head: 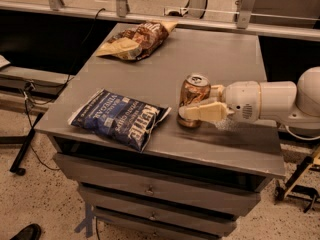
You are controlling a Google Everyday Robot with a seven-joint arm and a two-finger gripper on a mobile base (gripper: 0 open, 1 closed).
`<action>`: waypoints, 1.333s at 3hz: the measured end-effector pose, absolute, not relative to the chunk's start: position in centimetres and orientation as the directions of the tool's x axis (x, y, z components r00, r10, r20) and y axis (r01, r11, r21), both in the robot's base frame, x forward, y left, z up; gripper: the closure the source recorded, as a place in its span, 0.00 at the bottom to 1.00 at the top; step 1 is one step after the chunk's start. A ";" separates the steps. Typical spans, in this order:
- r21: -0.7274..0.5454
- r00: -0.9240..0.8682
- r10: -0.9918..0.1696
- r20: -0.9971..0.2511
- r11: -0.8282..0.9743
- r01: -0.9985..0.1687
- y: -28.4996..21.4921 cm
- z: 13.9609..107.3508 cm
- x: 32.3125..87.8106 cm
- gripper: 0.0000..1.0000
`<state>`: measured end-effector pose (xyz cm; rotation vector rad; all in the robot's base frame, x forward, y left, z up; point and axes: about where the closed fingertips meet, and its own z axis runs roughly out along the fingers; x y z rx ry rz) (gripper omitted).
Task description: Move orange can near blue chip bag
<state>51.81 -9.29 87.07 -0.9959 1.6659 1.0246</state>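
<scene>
Hand (194, 106) is opening around the upright orange can (193, 90); I'm seeing it just beside the blue chip bag (120, 118).

orange can (192, 96): metal, glossy copper-brown side with sheen, duller silver top; tool (199, 104) at right front of surface, its cream fingers (202, 113) smooth matt plastic, open around can; arm housing (260, 101): white plastic, smooth, faint gloss; blue chip bag (120, 118): thin printed film, crinkled, shiny on creases; brown and yellow chip bag (134, 38): same crinkly glossy film; surface (210, 54): grey, matt, smooth, looks like painted metal; drawer fronts (115, 176): same matt grey, small knobs (149, 189) look metal; floor (45, 199): speckled, rough-looking, stone-like
</scene>
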 end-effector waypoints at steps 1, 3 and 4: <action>0.214 -0.260 -0.142 -0.955 0.275 -0.937 -7.5 86.5 50.6 0.00; 0.163 -0.195 -0.116 -0.974 0.241 -0.957 -8.4 88.7 50.7 0.00; 0.071 -0.107 -0.120 -0.987 0.273 -0.959 -12.8 92.8 52.2 0.00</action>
